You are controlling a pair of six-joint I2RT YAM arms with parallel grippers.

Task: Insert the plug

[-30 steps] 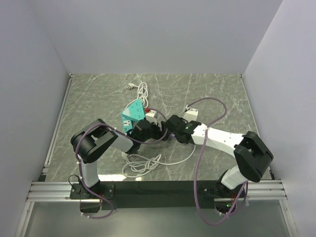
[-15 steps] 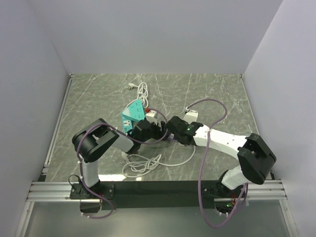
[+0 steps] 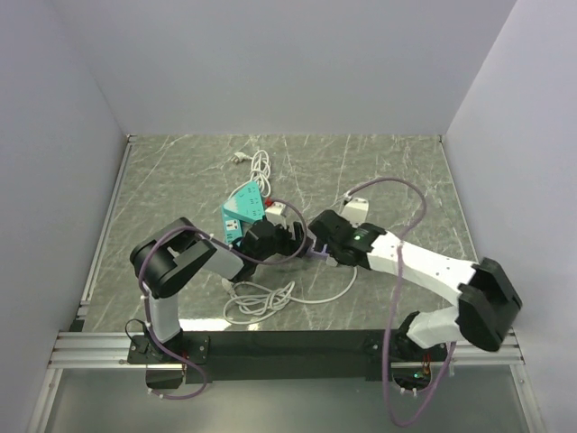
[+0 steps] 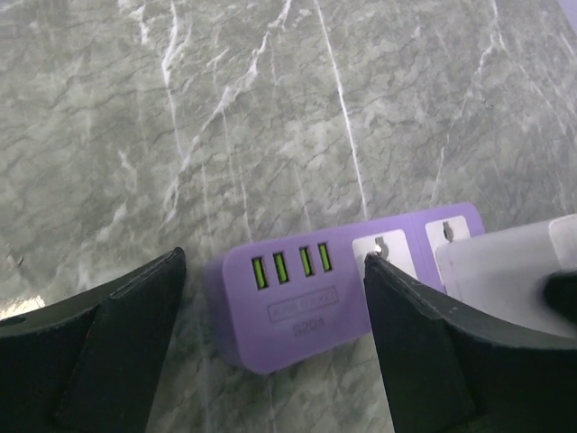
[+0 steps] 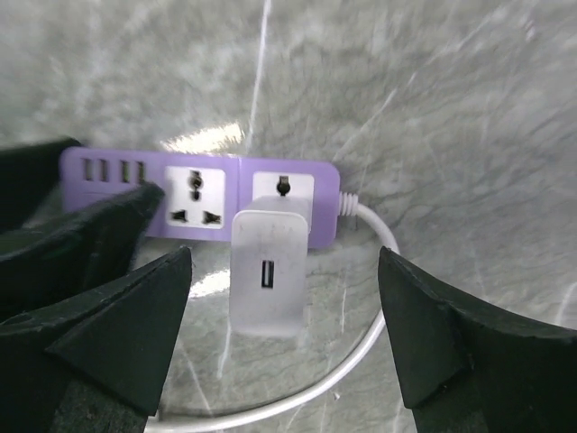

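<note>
The plug (image 5: 269, 271), a white block with rounded corners and a USB port on its face, stands in the right-hand socket of a purple power strip (image 5: 236, 194). My right gripper (image 5: 284, 257) is open; its fingers stand well apart on either side of the plug without touching it. My left gripper (image 4: 274, 262) is open over the strip's USB end (image 4: 297, 311), with the plug (image 4: 500, 271) at the right edge of that view. In the top view both grippers (image 3: 287, 236) (image 3: 320, 236) meet over the strip (image 3: 311, 250) and hide most of the plug.
A teal power strip (image 3: 242, 209) lies just behind the left gripper. White cable is coiled in front (image 3: 261, 298) and at the back (image 3: 259, 162). The purple strip's own white cable (image 5: 379, 234) curves away under the right gripper.
My right gripper has opened and let go of the plug, which stays in the socket. The right arm has swung to the right. The left gripper has hardly moved.
</note>
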